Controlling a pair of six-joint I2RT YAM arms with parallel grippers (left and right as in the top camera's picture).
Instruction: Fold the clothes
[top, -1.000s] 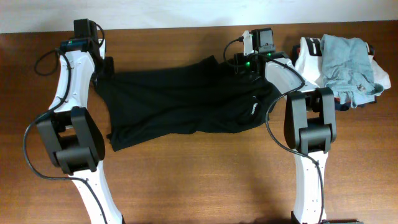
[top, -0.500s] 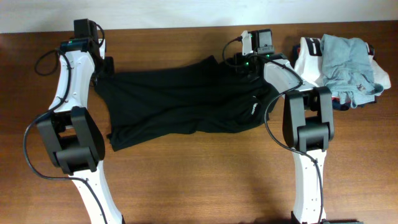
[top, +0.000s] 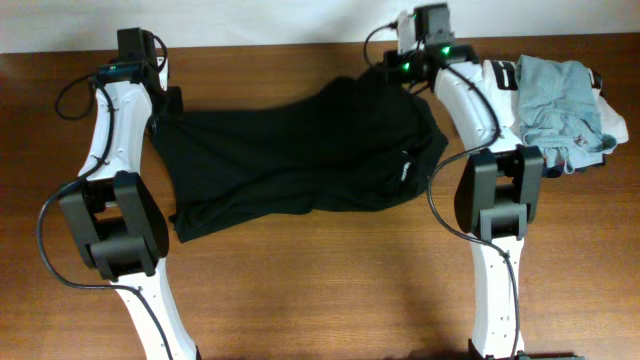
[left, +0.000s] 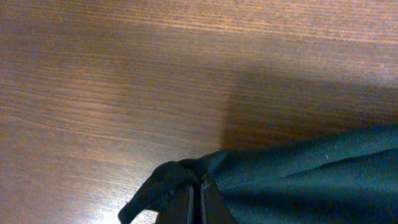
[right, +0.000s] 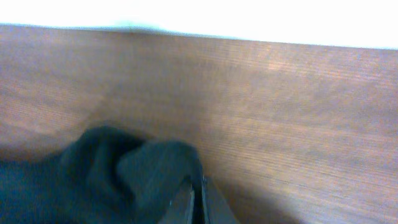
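Overhead: the top (top: 290, 160), black, lies spread on the table (top: 330, 290) between the two arms, long axis left to right, wrinkled, with an uneven near edge. A small white logo (top: 407, 168) shows close to its right edge. The left gripper (top: 166, 108) sits at the top's far-left corner and is clenched. The wrist view shows a bunched fold of black cloth pinched at its fingers (left: 181, 208), just over the wood. The right gripper (top: 393, 70) sits at the far-right corner, near the table's back edge, jaws pressed together. A lump of black cloth is gathered at its fingers (right: 181, 210), so it is grasping the top. That corner stands in a peak pointing to the back edge. The right wrist view is blurred, so I cannot tell how much cloth is in the pinch. Right of the right arm, apart from the top, is a heap of garments: the grey-blue one (top: 560, 95) uppermost, a white one (top: 497, 90) at its left.
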